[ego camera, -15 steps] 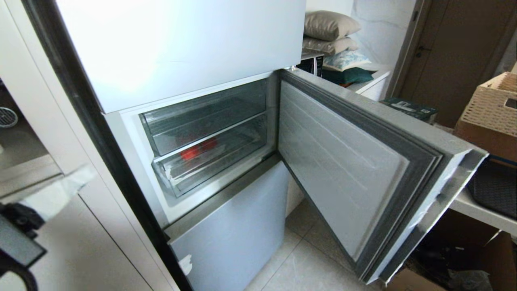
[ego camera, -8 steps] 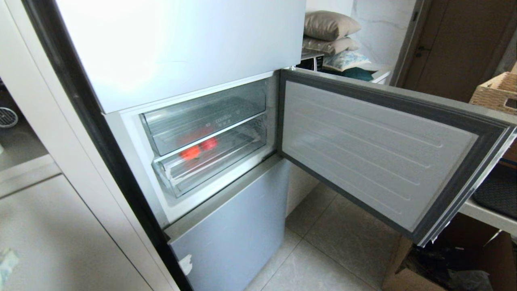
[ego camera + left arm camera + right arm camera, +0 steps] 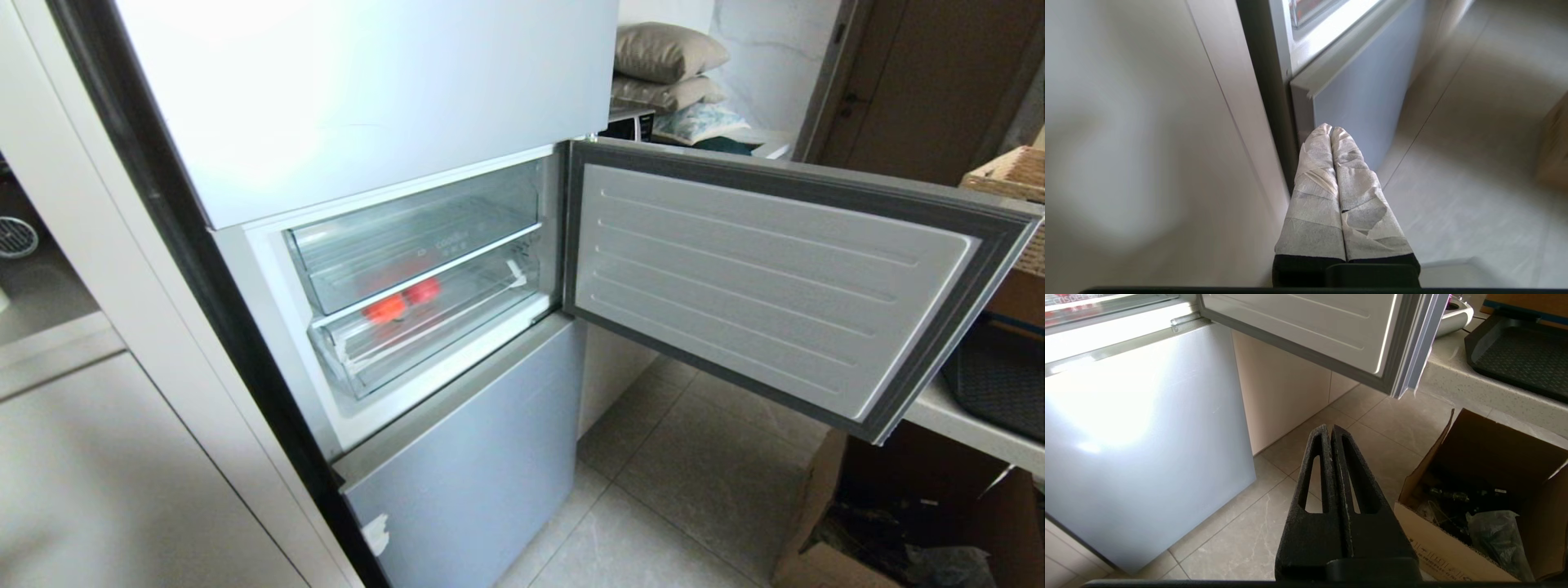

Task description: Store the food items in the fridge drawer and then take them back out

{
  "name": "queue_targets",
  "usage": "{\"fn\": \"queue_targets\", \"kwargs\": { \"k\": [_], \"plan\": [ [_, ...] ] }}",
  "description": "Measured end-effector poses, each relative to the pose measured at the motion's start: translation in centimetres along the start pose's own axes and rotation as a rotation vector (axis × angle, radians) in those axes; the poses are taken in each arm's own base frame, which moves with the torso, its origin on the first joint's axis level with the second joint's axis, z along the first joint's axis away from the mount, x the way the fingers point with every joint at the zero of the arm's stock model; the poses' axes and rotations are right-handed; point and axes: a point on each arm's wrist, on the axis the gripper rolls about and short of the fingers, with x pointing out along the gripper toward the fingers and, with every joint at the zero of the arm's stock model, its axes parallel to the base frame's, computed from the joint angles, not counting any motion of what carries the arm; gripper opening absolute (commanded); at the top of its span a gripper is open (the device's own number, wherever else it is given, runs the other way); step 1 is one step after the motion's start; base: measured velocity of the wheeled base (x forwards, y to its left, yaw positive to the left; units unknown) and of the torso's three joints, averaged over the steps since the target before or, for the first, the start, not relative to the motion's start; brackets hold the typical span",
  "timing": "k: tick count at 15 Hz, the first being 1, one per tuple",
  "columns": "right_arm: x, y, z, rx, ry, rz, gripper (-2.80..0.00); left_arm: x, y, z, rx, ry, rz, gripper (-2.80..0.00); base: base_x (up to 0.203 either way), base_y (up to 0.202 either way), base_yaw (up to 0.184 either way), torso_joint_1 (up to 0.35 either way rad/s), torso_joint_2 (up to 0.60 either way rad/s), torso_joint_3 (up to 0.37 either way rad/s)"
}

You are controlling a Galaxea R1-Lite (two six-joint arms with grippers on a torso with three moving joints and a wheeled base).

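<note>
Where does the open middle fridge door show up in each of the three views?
Head view: the open fridge door fills the right half, inner liner facing the camera.
Left wrist view: not in it.
Right wrist view: its lower edge and corner run along the top.
Shared landmark: the blue-grey lower fridge panel.

Fridge drawer [image 3: 424,327]: clear, glossy plastic.
Food item [image 3: 385,308]: smooth orange-red skin, seen through the plastic.
Fridge door [image 3: 767,286]: matt ribbed white plastic liner, grey rubber-like seal.
Lower fridge panel [image 3: 1139,437]: satin blue-grey, softly reflective.
Left gripper [image 3: 1331,130]: wrapped in wrinkled white cloth-like tape.
Right gripper [image 3: 1330,428]: rough matt black foam-like material.
Floor [image 3: 1372,428]: smooth, semi-gloss stone-look tiles.
Cardboard box [image 3: 1429,535]: matt brown.
</note>
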Motion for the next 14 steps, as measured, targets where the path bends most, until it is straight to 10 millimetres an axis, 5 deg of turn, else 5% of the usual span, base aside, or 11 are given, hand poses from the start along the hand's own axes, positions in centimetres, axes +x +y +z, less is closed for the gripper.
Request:
{"fn": "queue_targets", "kwargs": {
  "k": [8, 14],
  "plan": [
    [0.0, 0.0, 0.0, 0.0, 0.0, 0.0, -2.8, -0.2, 0.0, -0.28, -0.046, -0.022, 0.015, -2.8, 0.0, 0.0, 0.0, 0.0, 0.0, 0.0],
    [0.0, 0.0, 0.0, 0.0, 0.0, 0.001, -2.8, -0.21, 0.0, -0.29, -0.046, -0.021, 0.015, -2.8, 0.0, -0.007, 0.154, 0.002, 0.0, 0.003]
  ]
}}
